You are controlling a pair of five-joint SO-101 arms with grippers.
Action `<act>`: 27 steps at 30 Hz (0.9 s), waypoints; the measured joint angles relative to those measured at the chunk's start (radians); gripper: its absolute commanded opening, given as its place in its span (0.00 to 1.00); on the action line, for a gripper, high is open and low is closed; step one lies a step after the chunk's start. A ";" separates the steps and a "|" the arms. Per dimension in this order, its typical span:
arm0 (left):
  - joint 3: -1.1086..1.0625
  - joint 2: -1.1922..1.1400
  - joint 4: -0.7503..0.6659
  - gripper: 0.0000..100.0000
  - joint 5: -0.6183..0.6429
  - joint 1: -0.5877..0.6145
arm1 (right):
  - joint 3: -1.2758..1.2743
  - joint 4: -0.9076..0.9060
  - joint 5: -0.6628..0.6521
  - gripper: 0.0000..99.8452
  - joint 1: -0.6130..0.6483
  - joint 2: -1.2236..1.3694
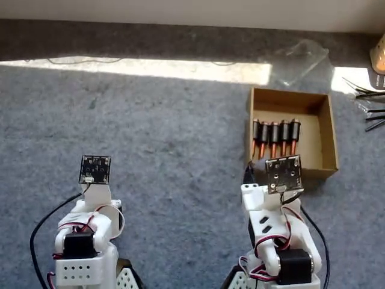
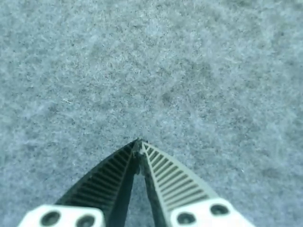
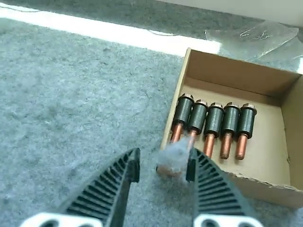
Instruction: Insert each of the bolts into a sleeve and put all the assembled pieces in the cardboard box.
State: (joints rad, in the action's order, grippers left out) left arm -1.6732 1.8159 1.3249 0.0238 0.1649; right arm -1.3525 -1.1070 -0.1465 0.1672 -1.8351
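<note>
The cardboard box stands on the grey carpet at the right. In it lie several assembled pieces, each a copper bolt in a dark sleeve, side by side against the box's left wall. My right gripper is open just in front of the box's near left corner, its fingers empty. A blurred grey tuft sits between its fingertips; I cannot tell what it is. My left gripper is shut over bare carpet at the left, far from the box, holding nothing.
A clear plastic bag lies behind the box. Thin black tools lie at the right edge. A sunlit strip crosses the carpet at the back. Open carpet stretches between the arms.
</note>
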 measured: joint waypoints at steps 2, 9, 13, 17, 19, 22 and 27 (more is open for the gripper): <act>0.000 0.000 0.000 0.01 0.000 0.000 | -0.032 0.000 0.000 0.14 0.000 -0.005; 0.000 0.000 0.000 0.01 0.000 0.000 | -0.172 0.095 0.000 0.10 0.000 0.005; 0.000 0.000 0.000 0.01 0.000 0.000 | -0.198 0.133 0.000 0.09 0.000 0.006; 0.000 0.000 0.000 0.01 0.000 0.000 | -0.204 0.135 0.000 0.09 -0.002 0.006; 0.000 0.000 0.000 0.01 0.000 0.000 | -0.207 0.140 0.000 0.08 -0.021 0.006; 0.000 0.000 0.000 0.01 0.000 0.000 | -0.207 0.140 0.000 0.01 -0.064 0.006; 0.000 0.000 0.000 0.01 0.000 0.000 | -0.233 0.141 0.000 0.01 -0.107 0.002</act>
State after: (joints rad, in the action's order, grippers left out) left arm -1.6732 1.8159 1.3249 0.0238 0.1649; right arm -1.5858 -0.9659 -0.1465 0.0598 -1.8336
